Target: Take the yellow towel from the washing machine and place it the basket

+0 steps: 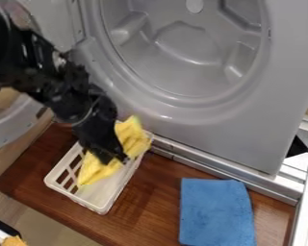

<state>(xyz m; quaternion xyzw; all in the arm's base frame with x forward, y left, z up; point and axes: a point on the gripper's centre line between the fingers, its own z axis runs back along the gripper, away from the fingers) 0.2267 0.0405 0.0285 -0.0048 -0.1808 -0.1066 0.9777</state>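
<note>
The gripper is low over the white basket, left of centre in the camera view, its tips against the yellow towel. The towel is bunched in and across the basket, one end toward the basket's upper right corner and the other toward its left side. How the fingers stand cannot be made out against the cloth. The washing machine stands behind, its round drum opening uncovered and no towel visible inside.
A blue cloth lies flat on the brown wooden board at the lower right. The machine's round door hangs open at the left, beside the arm. A metal rail runs along the machine's base.
</note>
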